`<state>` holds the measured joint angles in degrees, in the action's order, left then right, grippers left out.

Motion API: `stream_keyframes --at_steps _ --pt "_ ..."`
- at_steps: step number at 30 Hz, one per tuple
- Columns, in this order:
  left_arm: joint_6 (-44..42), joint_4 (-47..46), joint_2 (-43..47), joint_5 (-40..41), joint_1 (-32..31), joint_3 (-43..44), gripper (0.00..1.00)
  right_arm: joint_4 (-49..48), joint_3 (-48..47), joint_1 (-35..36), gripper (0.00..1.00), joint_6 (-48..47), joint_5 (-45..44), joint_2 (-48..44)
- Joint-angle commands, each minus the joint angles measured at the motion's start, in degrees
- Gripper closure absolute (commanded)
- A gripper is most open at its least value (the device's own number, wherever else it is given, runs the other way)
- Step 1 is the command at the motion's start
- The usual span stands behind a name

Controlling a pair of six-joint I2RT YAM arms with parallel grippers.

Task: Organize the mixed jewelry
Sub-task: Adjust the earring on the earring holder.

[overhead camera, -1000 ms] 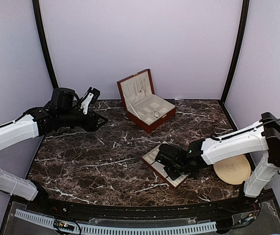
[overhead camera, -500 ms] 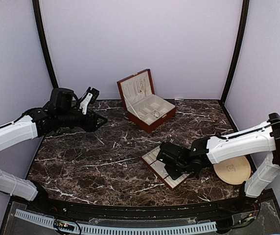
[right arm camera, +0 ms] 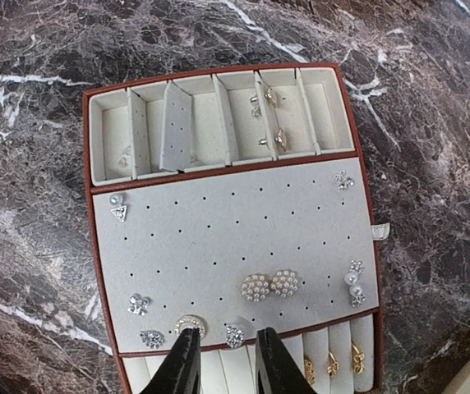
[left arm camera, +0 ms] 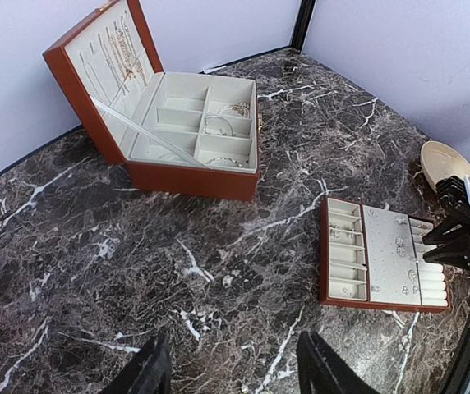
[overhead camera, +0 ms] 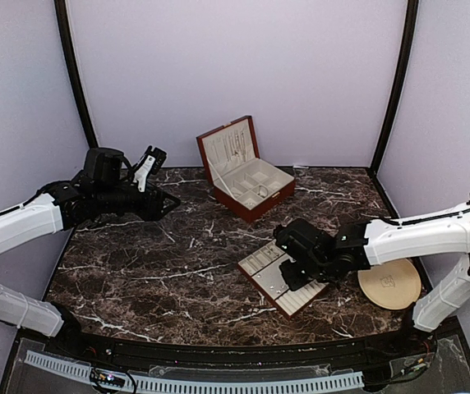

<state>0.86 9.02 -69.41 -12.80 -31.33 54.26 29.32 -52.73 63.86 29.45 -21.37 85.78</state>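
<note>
Left arm: I have the left gripper [left arm camera: 235, 373] hovering above the dark marble table [overhead camera: 161, 271] at its far left. Its jaws stand open with nothing between them.

Centre back: the wooden box [overhead camera: 247, 176] sits with its lid up. In the left wrist view I see fine chains hanging inside the lid and thin hoops lying in the cream compartments.

Centre right, nearer me: the flat tray [right arm camera: 227, 238] lies on the table, well apart from the box. Most of the mixed jewelry [right arm camera: 269, 285] is here. Two pearl cluster studs, small crystal pieces and a pearl drop are on the perforated pad, and gold-tone earrings sit in the slots along both short edges.

Right arm: the right gripper [right arm camera: 225, 365] hangs over the tray's near row of slots. Its jaws are parted by a narrow gap and clamp nothing. A crystal stud lies just off the fingertips; I cannot tell whether there is contact.

Far right: the round plate [overhead camera: 391, 283] is near the tray.
</note>
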Motion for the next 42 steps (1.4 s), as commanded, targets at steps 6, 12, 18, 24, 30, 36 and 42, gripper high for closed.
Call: stream_keyframes --at_steps 6,12,18,24,30,36,42 --pt "0.7 -0.9 1.6 -0.2 0.4 -1.2 0.46 -10.2 6.9 -7.1 0.75 3.3 13.5 -6.8" --pt "0.7 -1.0 1.6 0.1 0.4 -1.3 0.46 -15.4 12.0 -10.6 0.78 4.8 19.4 -10.3" --pt "0.7 -0.9 1.4 0.1 0.4 -1.3 0.46 -19.6 15.7 -13.3 0.81 5.6 24.0 -12.0" --pt "0.7 -0.9 1.4 0.1 0.4 -1.3 0.46 -21.6 17.3 -13.8 0.84 6.0 25.5 -11.1" --pt "0.7 -0.9 1.4 0.1 0.4 -1.3 0.46 -22.8 17.7 -13.7 0.86 6.4 26.1 -9.9" --pt "0.7 -0.7 1.5 0.2 0.4 -1.4 0.46 -23.6 18.1 -13.8 0.87 6.9 26.2 -9.5" --pt "0.7 -0.7 1.4 0.1 0.4 -1.3 0.46 -24.0 18.3 -13.8 0.89 6.9 26.1 -8.2"
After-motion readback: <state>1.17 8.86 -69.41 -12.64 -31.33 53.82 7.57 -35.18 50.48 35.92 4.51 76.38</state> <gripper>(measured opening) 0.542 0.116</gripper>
